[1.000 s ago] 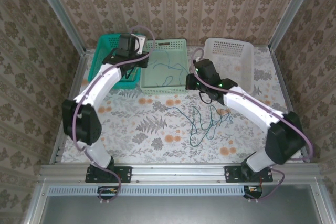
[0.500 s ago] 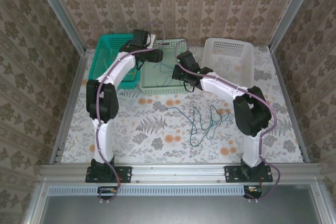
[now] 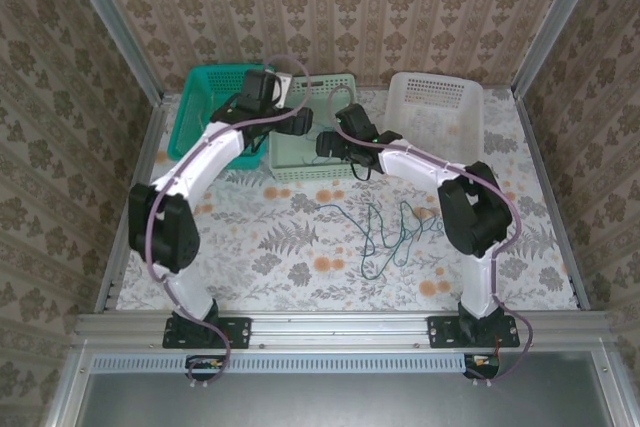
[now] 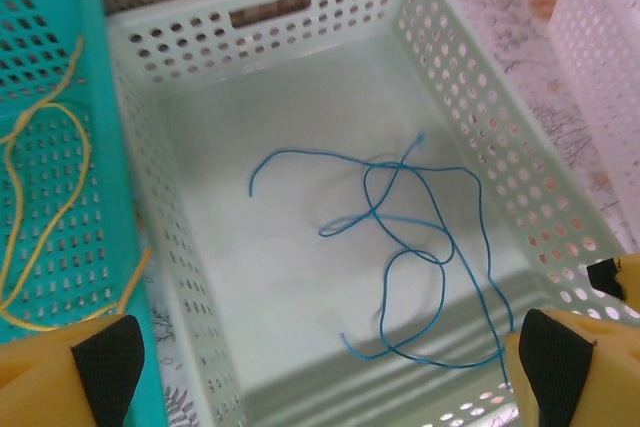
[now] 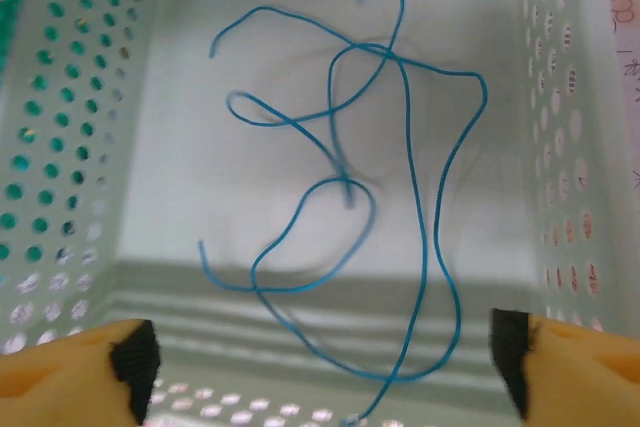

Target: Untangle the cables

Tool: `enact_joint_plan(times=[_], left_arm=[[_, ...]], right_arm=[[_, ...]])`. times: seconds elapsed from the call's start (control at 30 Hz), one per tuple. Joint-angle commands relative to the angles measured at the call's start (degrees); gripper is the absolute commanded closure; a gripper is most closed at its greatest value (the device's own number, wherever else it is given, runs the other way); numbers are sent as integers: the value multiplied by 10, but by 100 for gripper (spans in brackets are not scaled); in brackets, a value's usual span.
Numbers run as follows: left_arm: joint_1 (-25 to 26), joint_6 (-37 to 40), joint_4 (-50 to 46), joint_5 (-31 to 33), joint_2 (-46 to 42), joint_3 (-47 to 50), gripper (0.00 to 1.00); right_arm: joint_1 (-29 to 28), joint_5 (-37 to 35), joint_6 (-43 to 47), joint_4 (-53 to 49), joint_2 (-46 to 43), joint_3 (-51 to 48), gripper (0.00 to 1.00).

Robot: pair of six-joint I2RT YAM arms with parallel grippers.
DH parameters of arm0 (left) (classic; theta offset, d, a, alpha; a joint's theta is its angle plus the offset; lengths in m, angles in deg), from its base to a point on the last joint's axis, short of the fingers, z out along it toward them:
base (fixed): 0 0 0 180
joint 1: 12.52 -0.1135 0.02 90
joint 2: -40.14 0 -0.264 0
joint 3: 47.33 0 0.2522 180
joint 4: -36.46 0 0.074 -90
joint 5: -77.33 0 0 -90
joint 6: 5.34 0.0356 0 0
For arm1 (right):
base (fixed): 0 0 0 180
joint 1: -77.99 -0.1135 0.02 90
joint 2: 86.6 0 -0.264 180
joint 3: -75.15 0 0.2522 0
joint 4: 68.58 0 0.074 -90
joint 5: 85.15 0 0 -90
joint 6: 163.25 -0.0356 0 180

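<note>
Left gripper (image 4: 325, 372) and right gripper (image 5: 322, 352) gape wide, empty, above 1 limp, light blue cable (image 5: 427, 267), probably best pinched near an end.

Bright, even light; soft shadows in the pale basket (image 5: 180, 147); blue cable (image 5: 425, 267) slightly blurred.

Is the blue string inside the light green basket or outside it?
Inside. The blue cable lies loose on the floor of the pale green basket, with the basket's holed walls around it.

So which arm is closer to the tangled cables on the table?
Right. The right arm rises right beside the tangled cables; the left arm curves along the table's left side.
</note>
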Motion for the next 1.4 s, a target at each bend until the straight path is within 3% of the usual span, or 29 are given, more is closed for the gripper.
enact_joint_plan(times=[0.0, 0.1, 0.23, 0.57, 0.7, 1.07, 1.27, 1.37], left_arm=[[15, -14, 49, 14, -55, 61, 0], [56, 5, 72, 51, -106, 123, 0], [105, 17, 86, 100, -153, 189, 0], [185, -66, 140, 64, -280, 373, 0], [231, -84, 121, 97, -291, 403, 0], [285, -130, 125, 121, -310, 448, 0], [288, -137, 129, 127, -322, 460, 0], [287, -140, 129, 128, -324, 462, 0]], right_arm=[[0, 45, 68, -42, -72, 13, 0], [-4, 48, 114, -103, -106, 8, 0], [-5, 58, 127, -98, -173, -66, 0], [6, -32, 71, -161, -389, -284, 5], [19, -42, 41, -176, -437, -358, 12], [28, -52, 33, -161, -372, -427, 30], [31, -43, 41, -131, -339, -434, 51], [31, -38, 49, -116, -311, -429, 55]])
